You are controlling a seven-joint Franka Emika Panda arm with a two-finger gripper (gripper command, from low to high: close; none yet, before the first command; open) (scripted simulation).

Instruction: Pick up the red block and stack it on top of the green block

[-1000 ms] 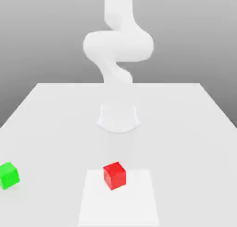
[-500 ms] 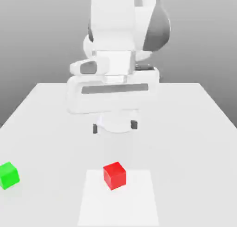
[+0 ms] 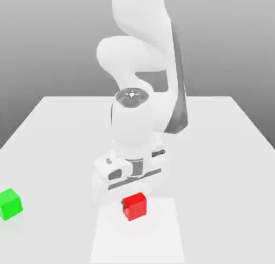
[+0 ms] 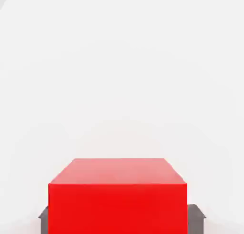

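With its fingers (image 4: 196,219) closed on the red block (image 3: 135,207) at the lower centre of the exterior view, the gripper should keep level and lift straight up before travelling sideways

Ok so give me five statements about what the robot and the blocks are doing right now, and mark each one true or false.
1. The gripper is closed on the red block. True.
2. The red block is stacked on the green block. False: the green block sits apart, toward the exterior view's left edge.
3. The green block is on the bright white patch. False: it sits on the light gray surface beyond that patch.
4. One gripper finger is on each of two opposite sides of the red block. True.
5. Another block rests on top of the green block. False: nothing is on it.
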